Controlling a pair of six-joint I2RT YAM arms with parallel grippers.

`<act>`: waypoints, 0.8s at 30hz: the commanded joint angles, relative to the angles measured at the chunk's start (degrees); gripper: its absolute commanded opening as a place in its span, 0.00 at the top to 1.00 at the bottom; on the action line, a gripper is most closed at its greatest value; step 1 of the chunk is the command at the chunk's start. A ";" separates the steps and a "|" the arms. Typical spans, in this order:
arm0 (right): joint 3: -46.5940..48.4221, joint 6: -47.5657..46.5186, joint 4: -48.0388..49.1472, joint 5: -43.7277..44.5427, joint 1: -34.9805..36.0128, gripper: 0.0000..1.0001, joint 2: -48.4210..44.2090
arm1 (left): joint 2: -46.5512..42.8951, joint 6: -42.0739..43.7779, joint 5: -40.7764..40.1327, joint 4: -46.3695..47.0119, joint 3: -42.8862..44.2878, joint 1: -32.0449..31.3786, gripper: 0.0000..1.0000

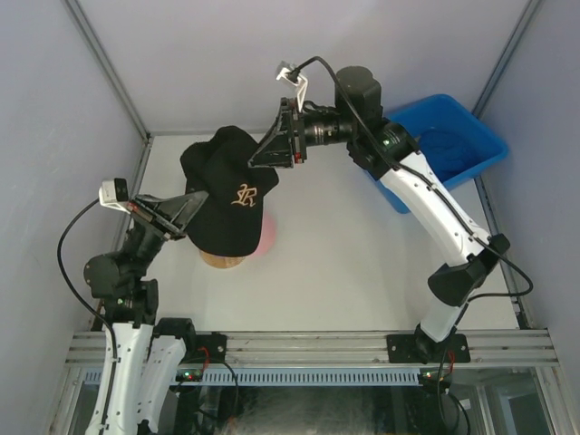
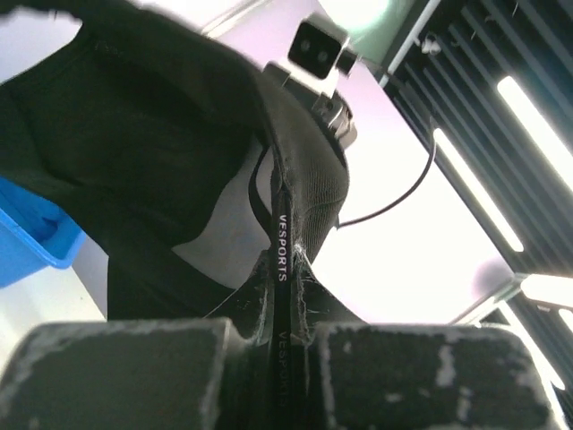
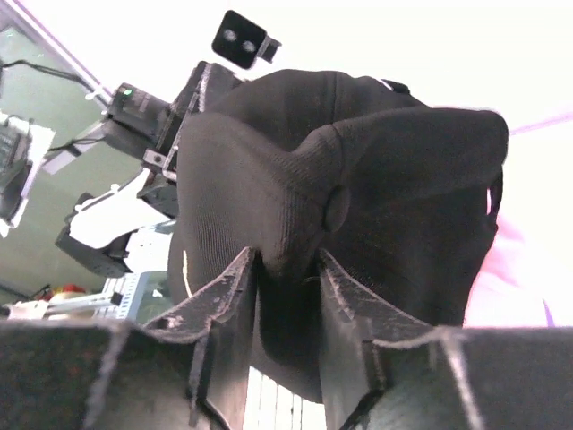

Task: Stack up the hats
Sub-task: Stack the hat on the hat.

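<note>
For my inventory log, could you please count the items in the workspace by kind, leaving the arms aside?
Black cap: 1
Pink cap, only an edge showing under the black one: 1
Wooden stand: 1
Blue bin: 1
Total: 4

Matt cloth hat (image 1: 227,213), perhaps wooden stand (image 1: 224,261)

black cap (image 1: 227,204), gold embroidered logo | crown crumpled, raised | pink cap (image 1: 269,238) edge showing beneath
</note>
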 commanded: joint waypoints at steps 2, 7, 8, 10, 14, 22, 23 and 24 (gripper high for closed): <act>-12.84 14.67 13.01 11.74 -2.76 0.64 -10.20 | -2.62 3.95 -17.58 3.83 -1.17 -0.80 1.00; -31.36 35.23 25.75 20.37 -3.52 0.58 -20.22 | -1.76 12.35 -33.03 1.16 1.14 -6.14 1.00; -35.63 39.88 28.88 21.40 -3.36 0.58 -22.12 | -0.99 14.53 -34.93 1.17 2.07 -8.04 1.00; -42.87 47.53 33.58 25.48 -2.83 0.57 -26.05 | 0.81 18.91 -37.55 1.21 4.49 -10.34 1.00; -53.58 57.59 41.14 32.66 -0.97 0.48 -32.78 | 3.83 24.24 -42.20 3.74 6.96 -13.65 1.00; -56.73 69.20 45.20 38.28 5.02 0.38 -32.81 | 8.06 29.97 -47.88 8.77 7.51 -18.10 1.00; -56.76 71.25 46.74 38.46 5.82 0.38 -31.46 | 8.37 30.59 -48.41 9.34 7.43 -18.82 1.00; -56.77 72.77 48.24 38.48 6.67 0.38 -30.23 | 8.68 31.19 -48.74 9.91 7.39 -19.41 1.00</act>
